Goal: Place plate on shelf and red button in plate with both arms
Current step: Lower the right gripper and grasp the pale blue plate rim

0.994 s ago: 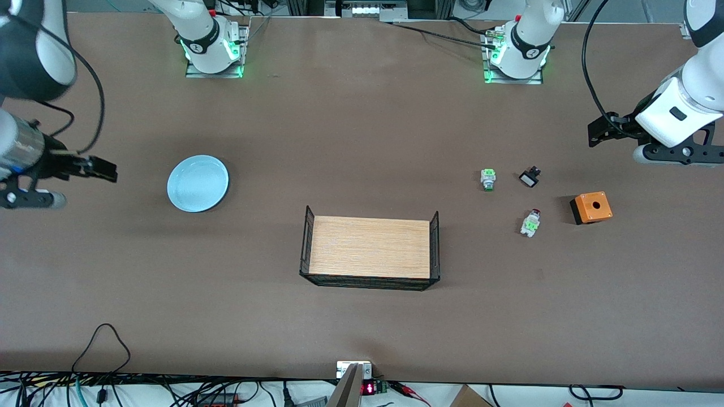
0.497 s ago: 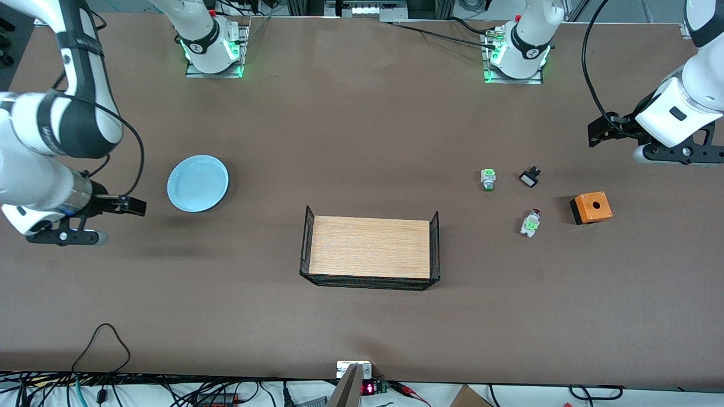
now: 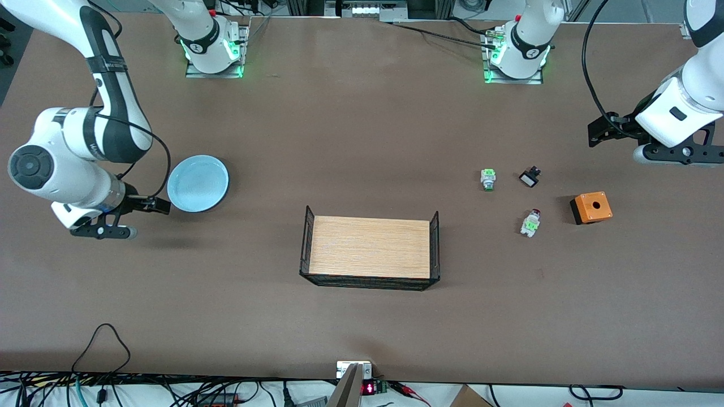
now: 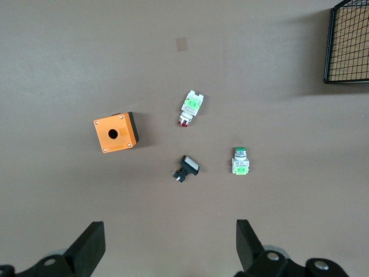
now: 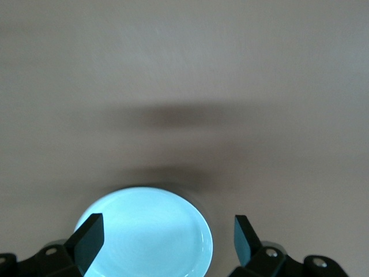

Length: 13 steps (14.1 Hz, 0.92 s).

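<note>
The pale blue plate [image 3: 198, 183] lies flat on the table toward the right arm's end. My right gripper [image 3: 155, 204] hangs open just off the plate's rim, holding nothing. In the right wrist view the plate [image 5: 147, 231] lies below and between the open fingers [image 5: 89, 235]. The red button [image 3: 530, 223] lies on its side toward the left arm's end, dark red cap on a green and white body. My left gripper [image 3: 599, 133] waits open and high over that end, apart from the red button [image 4: 191, 107], with its fingers [image 4: 91, 247] spread wide.
A black wire basket with a wooden floor [image 3: 370, 247] stands mid-table. Near the red button are a green-capped switch [image 3: 488, 179], a small black part [image 3: 530, 178] and an orange box with a hole [image 3: 591, 207]. Cables run along the table's near edge.
The right arm has swung in from the table's end and brought its open gripper up to the plate's rim. The left arm has not moved.
</note>
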Each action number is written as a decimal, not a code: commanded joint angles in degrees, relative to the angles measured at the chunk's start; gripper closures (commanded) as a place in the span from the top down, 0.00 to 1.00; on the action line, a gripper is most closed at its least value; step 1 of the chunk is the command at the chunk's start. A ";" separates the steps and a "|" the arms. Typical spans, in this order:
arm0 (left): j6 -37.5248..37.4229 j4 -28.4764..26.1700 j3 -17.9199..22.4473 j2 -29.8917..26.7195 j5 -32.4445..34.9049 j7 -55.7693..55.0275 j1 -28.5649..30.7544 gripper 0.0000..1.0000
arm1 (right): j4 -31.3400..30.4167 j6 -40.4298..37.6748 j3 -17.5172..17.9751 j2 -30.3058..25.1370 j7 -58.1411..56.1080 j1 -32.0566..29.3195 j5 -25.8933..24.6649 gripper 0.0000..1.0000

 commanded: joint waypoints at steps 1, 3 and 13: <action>-1.04 0.94 -0.03 -0.05 0.66 0.46 0.03 1.00 | -10.68 6.25 0.26 -4.08 -0.59 -1.37 0.89 1.00; -1.04 0.94 -0.03 -0.05 0.66 0.46 0.03 1.00 | -14.91 10.29 0.26 -3.47 -0.77 -2.08 0.89 1.00; -1.04 0.94 -0.03 -0.05 0.66 0.46 0.12 1.00 | -17.21 12.85 0.35 1.54 -0.51 -4.37 1.06 1.00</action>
